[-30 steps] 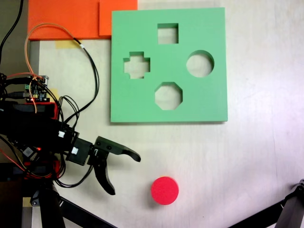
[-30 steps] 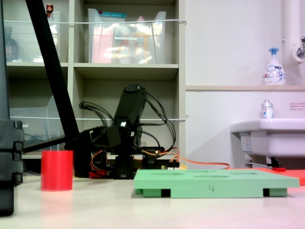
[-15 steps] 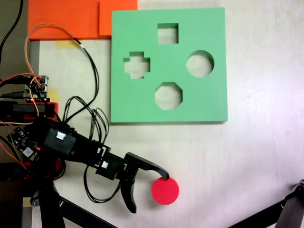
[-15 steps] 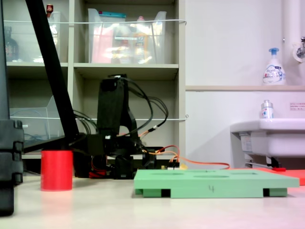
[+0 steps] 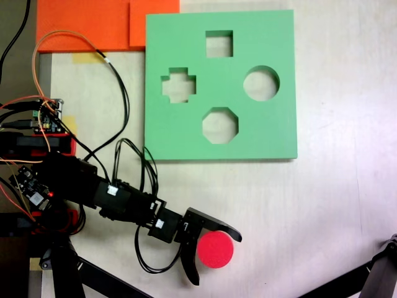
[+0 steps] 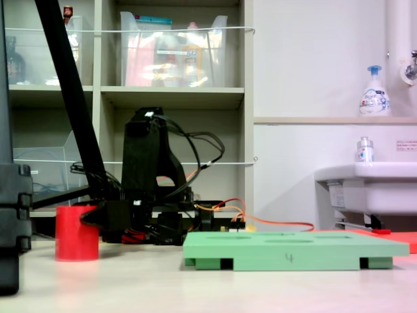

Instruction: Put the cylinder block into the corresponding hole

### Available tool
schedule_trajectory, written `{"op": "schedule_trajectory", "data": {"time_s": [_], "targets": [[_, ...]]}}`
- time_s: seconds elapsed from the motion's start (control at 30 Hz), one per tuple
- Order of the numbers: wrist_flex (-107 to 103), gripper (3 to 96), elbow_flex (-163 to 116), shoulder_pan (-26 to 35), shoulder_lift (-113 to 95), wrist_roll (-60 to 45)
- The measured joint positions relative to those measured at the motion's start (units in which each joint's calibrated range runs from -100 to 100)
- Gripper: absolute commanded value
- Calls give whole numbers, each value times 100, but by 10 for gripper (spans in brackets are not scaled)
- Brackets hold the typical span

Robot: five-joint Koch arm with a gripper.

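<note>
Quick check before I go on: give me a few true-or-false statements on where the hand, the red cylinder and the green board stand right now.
1. The hand is open, one finger on each side of the red cylinder. True.
2. The red cylinder already sits in the round hole. False: it stands on the table, apart from the green board.
3. The round hole is empty. True.
4. The board has three cutouts. False: four, namely square, cross, round and octagon.
5. In the second exterior view the cylinder lies on its side. False: it stands upright.
</note>
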Motion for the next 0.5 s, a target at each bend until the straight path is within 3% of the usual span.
{"op": "schedule_trajectory", "data": {"time_s": [0.17,0.33,0.47,0.5], "targets": [[0,419,0,-10,0,0],[0,384,-186,-24,-14,-15],[20,205,-461,-24,-178,-15],[20,204,-598,-29,-301,-15]]}}
